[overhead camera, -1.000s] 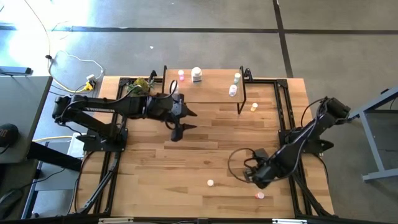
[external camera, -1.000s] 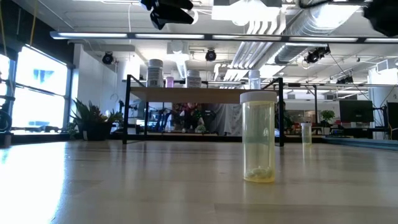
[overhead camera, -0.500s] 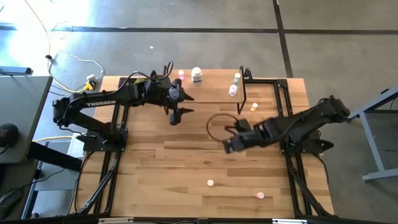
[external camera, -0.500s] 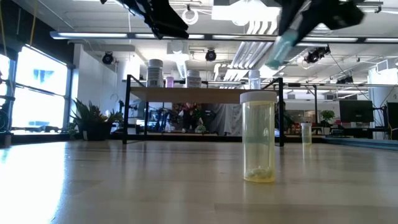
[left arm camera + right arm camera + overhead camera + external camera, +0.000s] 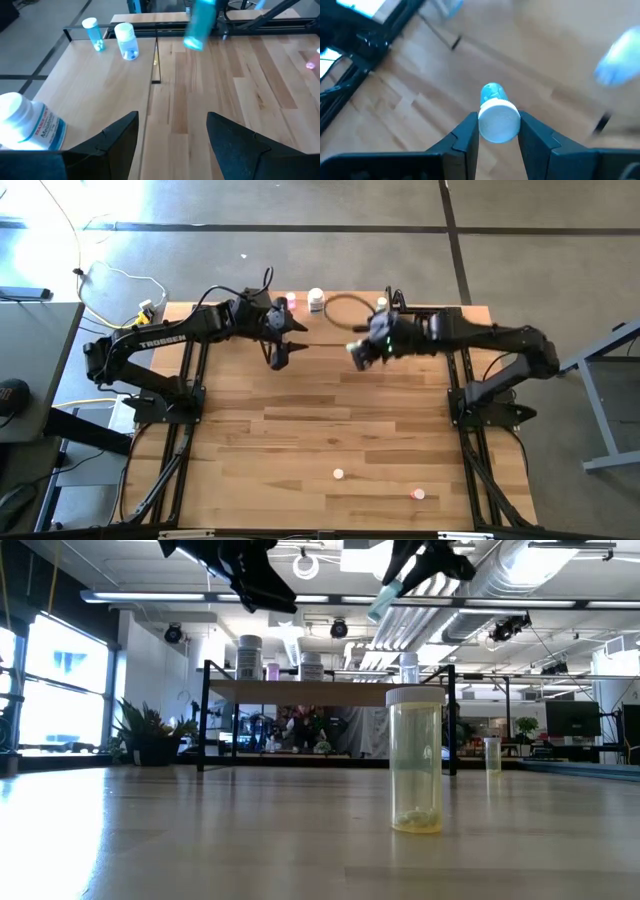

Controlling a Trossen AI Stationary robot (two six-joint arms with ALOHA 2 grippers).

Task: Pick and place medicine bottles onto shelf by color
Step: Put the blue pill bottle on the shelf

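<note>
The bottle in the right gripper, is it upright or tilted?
Tilted. In the low view the bluish bottle slants below the right gripper; the right wrist view shows its white cap between the fingers.

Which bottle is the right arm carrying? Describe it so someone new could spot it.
Start at the shelf along the table's far edge. Just in front of it hangs the right pincer, shut on a small bluish-green bottle with a white cap. Unlike the bottles standing on the shelf or the table, it is held up in the air.

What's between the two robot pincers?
Nothing but empty air, as the high view shows. The left pincer is open; the right pincer holds a blue bottle.
</note>
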